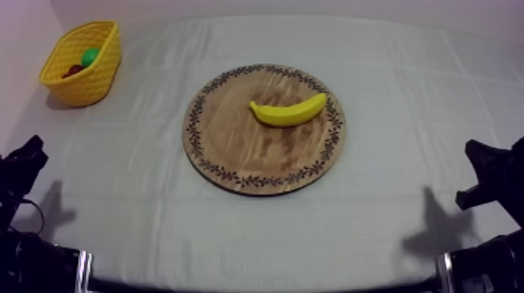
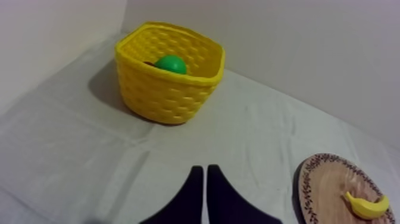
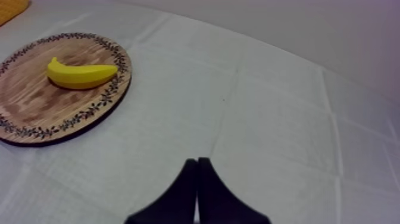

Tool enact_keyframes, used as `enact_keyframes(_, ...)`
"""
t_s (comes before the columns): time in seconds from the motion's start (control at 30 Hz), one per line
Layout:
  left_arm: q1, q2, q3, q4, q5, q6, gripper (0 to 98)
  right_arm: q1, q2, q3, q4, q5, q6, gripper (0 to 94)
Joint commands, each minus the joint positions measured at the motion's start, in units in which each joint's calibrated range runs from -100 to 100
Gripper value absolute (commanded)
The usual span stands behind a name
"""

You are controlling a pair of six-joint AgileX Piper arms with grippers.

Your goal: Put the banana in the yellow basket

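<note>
Banana [image 1: 288, 111], the curved yellow toy fruit, was not yet picked up, so the whole task lay ahead. The left gripper [image 2: 204, 170] and the right gripper [image 3: 197, 161] each had black fingers pressed together on nothing, low at their sides of the table. The banana lay on the round wooden board [image 1: 234, 148] with patterned rim. Well apart, the yellow woven basket [image 1: 82, 86] held a green toy fruit [image 1: 91, 56] and a small red fruit [image 1: 74, 70].
</note>
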Motion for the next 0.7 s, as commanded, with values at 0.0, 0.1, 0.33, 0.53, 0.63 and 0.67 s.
enact_keyframes(0.0, 0.13, 0.22, 0.03, -0.01, -0.09, 0.8, 0.1, 0.0, 0.03, -0.03, 0.0, 0.0, -0.02, 0.2)
enact_keyframes(0.1, 0.43, 1.45, 0.03, 0.02, -0.95, 1.04, 0.0, 0.0, 0.03, -0.03, 0.0, 0.0, -0.02, 0.2)
enact_keyframes(0.33, 5.05, 10.96, -6.69, 0.54, -2.73, -0.04, 0.0, 0.0, 0.03, -0.03, 0.0, 0.0, -0.02, 0.2)
enact_keyframes(0.53, 9.38, 26.45, -23.51, 1.43, 1.65, -3.52, 0.0, 0.0, 0.03, -0.03, 0.0, 0.0, -0.02, 0.2)
enact_keyframes(0.63, 11.04, 34.43, -33.75, 1.93, 7.14, -5.83, 0.0, 0.0, 0.03, -0.03, 0.0, 0.0, -0.02, 0.2)
enact_keyframes(0.67, 11.63, 36.96, -37.08, 2.02, 9.04, -6.59, 0.0, 0.0, 0.03, -0.03, 0.0, 0.0, -0.02, 0.2)
